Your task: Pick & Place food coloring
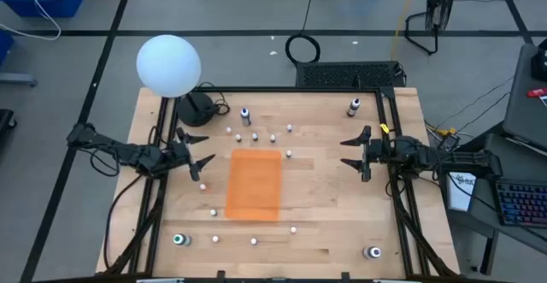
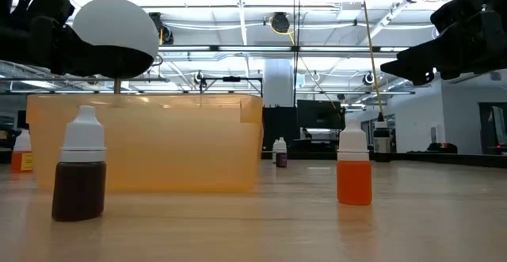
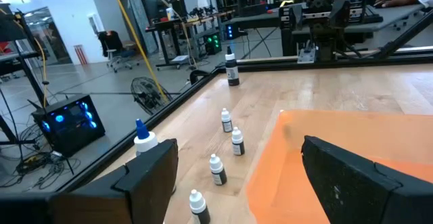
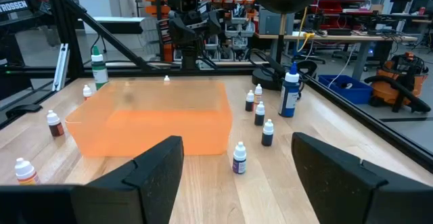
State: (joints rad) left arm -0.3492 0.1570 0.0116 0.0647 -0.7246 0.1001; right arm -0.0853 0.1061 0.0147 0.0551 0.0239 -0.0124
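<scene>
While viewed from straight above, shows a pale wooden desk (image 1: 325,232) with plank grain, edged by black rails. Carries at its middle a translucent orange plastic bin (image 1: 254,183), rectangular, smooth-walled and open-topped. Finds the food coloring (image 1: 255,135) scattered around that bin as tiny squat bottles, all upright on the wood: a loose cluster just beyond the bin's far edge, a few off its left side, a loose row near the front edge. Reveals, from desk height, soft-shouldered bodies with white conical tops, one filled dark brown (image 2: 79,175), another bright orange (image 2: 354,171), both standing clear of the bin. Adds taller, slimmer bottles toward the desk's corners, one of them blue-capped (image 1: 245,115). Places a large, matte white globe (image 1: 168,64) on a dark round base at the far left corner. Puts the left tool (image 1: 199,151) over the desk's left side, blunt dark fingers spread wide, gripping nothing. Puts the right tool (image 1: 346,153) over the right side, likewise spread wide and empty, well apart from every bottle.
</scene>
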